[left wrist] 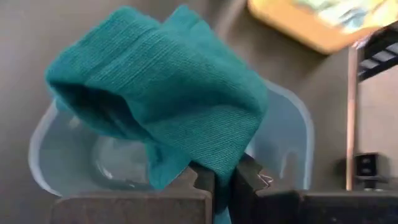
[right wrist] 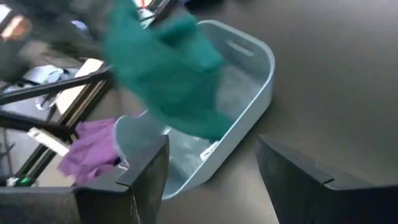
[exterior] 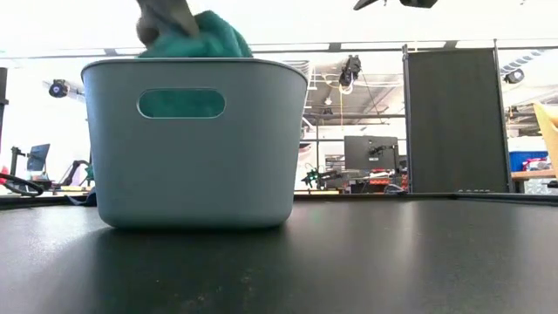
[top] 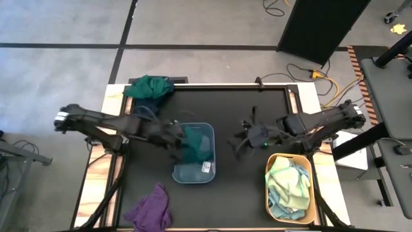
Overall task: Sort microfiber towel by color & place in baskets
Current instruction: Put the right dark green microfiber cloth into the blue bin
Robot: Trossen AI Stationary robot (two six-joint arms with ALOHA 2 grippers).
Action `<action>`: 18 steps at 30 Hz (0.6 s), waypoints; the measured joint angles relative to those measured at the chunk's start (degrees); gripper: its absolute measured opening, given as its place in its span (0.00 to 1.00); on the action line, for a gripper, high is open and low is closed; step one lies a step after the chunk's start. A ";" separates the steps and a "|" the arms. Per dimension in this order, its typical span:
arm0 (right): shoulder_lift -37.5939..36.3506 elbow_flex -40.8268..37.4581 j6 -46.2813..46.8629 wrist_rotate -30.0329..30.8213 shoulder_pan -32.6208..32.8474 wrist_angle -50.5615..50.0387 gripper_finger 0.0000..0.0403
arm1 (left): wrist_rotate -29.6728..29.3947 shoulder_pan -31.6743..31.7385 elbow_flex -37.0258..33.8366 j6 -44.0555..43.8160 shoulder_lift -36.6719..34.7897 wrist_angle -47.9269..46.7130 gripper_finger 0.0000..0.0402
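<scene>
My left gripper (top: 177, 136) is shut on a teal-green microfiber towel (top: 193, 143) over the left half of the grey-blue basket (top: 205, 169). In the low view the towel (exterior: 202, 39) bulges above the basket's rim (exterior: 196, 63) and shows through the handle slot. To the right of this basket my right gripper (top: 241, 145) hangs open above the dark mat, with nothing between its fingers (right wrist: 148, 171). The yellow-orange basket (top: 269, 193) at the near right holds pale yellow-green and light blue towels (top: 290, 187). My left gripper pinches a bunched fold of the teal-green towel (left wrist: 214, 163) between its two fingers (left wrist: 252, 180). It comes slanting down from the table's left. The towel billows slack past the fingers over the basket's opening, and its lower part hangs inside the walls (exterior: 179, 103).
A purple towel (top: 151, 206) lies at the near left edge of the table. A heap of dark green and navy towels (top: 149, 90) sits at the far left corner. Bare mat (top: 251, 109) stretches between the two baskets and toward the far edge.
</scene>
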 joint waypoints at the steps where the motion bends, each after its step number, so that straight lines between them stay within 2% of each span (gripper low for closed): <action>1: 0.00 0.00 0.68 0.33 0.90 0.03 0.57 | 0.25 0.32 -0.14 -0.77 1.92 -0.05 0.00; 5: -0.04 0.00 1.15 1.11 3.27 -0.02 0.56 | 0.89 1.89 0.32 -1.36 10.06 1.39 0.00; 11: -0.44 0.00 0.88 1.11 3.73 -0.27 0.56 | 7.48 5.48 4.03 3.08 21.84 3.24 0.00; 18: -3.13 0.44 -2.17 1.06 4.38 -0.43 0.55 | 9.16 9.93 7.62 9.28 31.54 7.93 0.00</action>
